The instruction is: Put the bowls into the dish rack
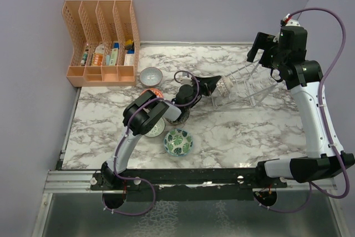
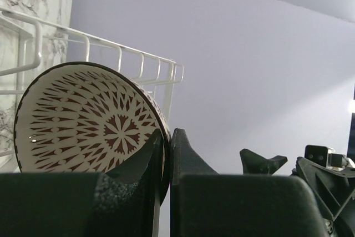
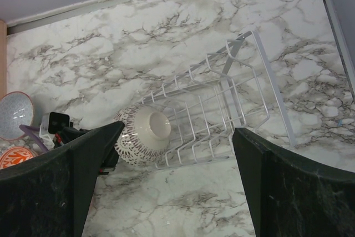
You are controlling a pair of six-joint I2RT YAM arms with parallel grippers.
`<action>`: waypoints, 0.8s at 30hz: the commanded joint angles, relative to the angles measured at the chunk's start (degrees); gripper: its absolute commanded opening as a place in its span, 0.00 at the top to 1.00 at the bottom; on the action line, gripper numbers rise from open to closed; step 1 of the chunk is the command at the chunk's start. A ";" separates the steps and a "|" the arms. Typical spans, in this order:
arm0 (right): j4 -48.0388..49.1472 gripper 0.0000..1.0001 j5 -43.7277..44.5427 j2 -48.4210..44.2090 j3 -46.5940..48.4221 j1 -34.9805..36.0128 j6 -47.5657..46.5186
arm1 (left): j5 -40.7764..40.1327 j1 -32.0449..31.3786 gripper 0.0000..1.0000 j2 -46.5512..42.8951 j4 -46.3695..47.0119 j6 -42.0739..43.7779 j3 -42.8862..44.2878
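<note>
Marble table (image 1: 249,131), lilac walls (image 1: 211,4), orange organiser (image 1: 102,43) upper left. Left gripper (image 2: 168,132) clamps the lattice bowl (image 2: 89,120); right gripper (image 3: 178,130) is wide open.

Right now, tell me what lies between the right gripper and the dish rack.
Nothing: the right wrist view shows the right gripper above the dish rack, only air between.
</note>
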 commanded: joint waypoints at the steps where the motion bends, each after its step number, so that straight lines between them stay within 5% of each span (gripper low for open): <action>1: 0.09 0.00 -1.32 -0.75 0.36 -0.39 -0.27 | -0.98 -0.66 1.00 -0.41 9.52 -2.20 2.42; 24: -0.12 0.00 -1.00 -0.27 0.62 -0.39 -0.61 | -0.34 -0.80 1.00 3.91 10.41 -6.78 2.72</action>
